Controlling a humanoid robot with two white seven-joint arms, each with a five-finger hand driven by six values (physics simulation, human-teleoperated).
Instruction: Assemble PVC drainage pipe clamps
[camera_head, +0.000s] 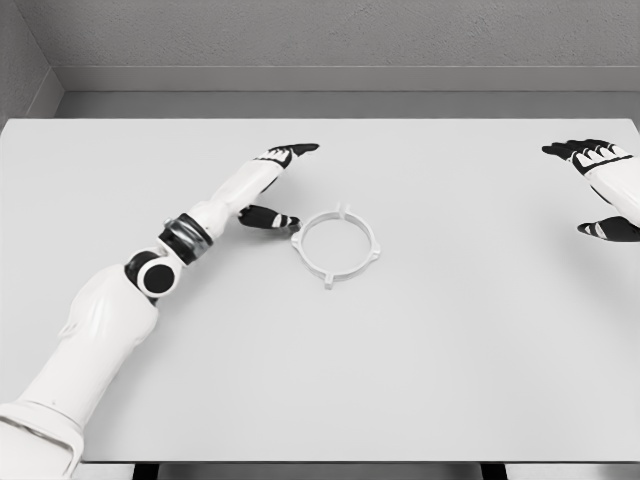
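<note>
White ring-shaped pipe clamp (337, 246) with four short tabs lies flat on the white table (450, 350), just right of frame centre. Left hand (268, 185) reaches in from lower left; fingers extended toward upper centre, thumb (270, 219) pointing at the clamp's left rim, tip just beside it, contact unclear. It grasps nothing. Right hand (600, 185) sits at the right edge of the frame, well apart from the clamp, fingers spread, thumb apart, empty.
</note>
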